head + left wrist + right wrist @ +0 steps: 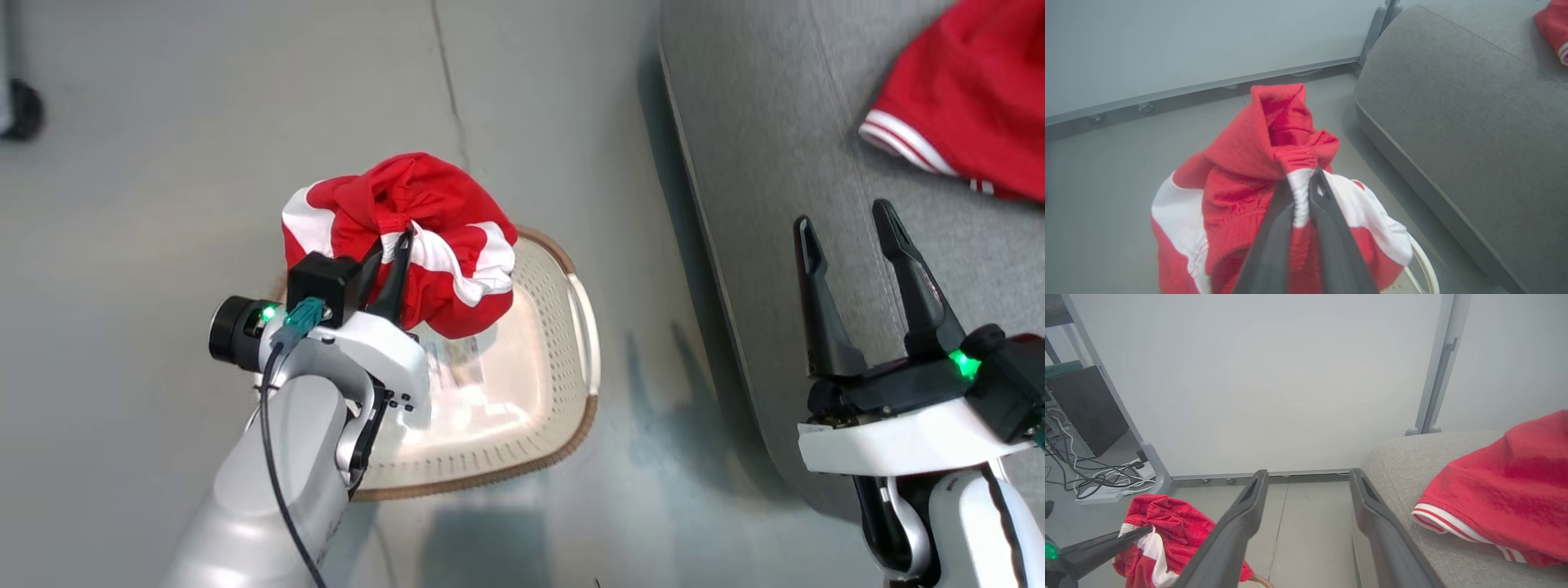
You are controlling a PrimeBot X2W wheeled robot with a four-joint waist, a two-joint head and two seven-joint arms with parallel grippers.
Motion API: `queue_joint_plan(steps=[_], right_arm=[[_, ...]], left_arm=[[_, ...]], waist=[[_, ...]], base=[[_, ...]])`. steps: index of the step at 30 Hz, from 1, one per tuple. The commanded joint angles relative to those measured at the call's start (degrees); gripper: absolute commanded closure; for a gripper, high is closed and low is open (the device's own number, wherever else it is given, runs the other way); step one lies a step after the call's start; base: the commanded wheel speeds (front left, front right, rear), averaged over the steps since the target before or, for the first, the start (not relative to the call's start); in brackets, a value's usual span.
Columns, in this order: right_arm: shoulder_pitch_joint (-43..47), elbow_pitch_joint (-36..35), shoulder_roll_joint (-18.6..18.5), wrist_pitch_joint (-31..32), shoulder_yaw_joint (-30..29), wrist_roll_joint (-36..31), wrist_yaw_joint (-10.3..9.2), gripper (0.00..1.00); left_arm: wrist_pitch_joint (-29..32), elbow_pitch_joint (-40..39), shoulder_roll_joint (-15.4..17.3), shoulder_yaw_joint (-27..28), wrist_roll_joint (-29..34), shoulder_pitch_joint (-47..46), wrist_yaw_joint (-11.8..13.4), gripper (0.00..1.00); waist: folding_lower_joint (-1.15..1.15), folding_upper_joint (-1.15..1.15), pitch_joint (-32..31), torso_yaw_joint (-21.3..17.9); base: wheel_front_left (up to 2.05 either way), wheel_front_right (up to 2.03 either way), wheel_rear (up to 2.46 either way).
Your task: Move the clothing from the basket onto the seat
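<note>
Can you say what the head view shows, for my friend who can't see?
The left gripper, jaws shut, holds a bunched red-and-white garment above the cream basket. The right gripper hovers, jaws open, over the grey sofa, where another red garment lies.

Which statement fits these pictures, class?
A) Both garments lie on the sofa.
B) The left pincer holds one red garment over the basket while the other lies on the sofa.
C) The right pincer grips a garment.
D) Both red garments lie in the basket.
B: the left pincer is shut on the bunched garment over the basket, the second garment lies on the sofa, and the right pincer is open.
</note>
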Motion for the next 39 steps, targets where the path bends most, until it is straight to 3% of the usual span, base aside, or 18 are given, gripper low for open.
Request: queue_joint_plan(steps=[1,9,25,39], right_arm=[[1.3,0.0,-0.3,0.8,-0.3,-0.2,0.01,0.00],[3.9,0.9,-0.3,2.6,-0.8,-0.3,0.01,0.00],[11.9,1.3,-0.3,6.6,-1.2,0.2,0.01,0.00],[17.3,0.0,-0.3,8.8,-1.5,0.9,0.01,0.00]], left_arm=[[-0.2,-3.5,0.3,1.3,-0.3,2.1,0.9,1.00],[-0.2,-16.8,1.5,4.4,-0.8,9.1,2.0,1.00],[3.8,-36.5,4.5,2.2,-2.2,19.2,1.9,1.00],[7.4,-50.3,7.0,1.4,-3.7,28.4,4.4,1.00]], waist=[[0.00,0.00,-5.8,3.5],[0.00,0.00,-12.6,5.2],[0.00,0.00,-25.9,6.8],[0.00,0.00,-31.5,6.8]], base=[[0.00,0.00,0.00],[0.00,0.00,0.00],[0.00,0.00,0.00],[0.00,0.00,0.00]])
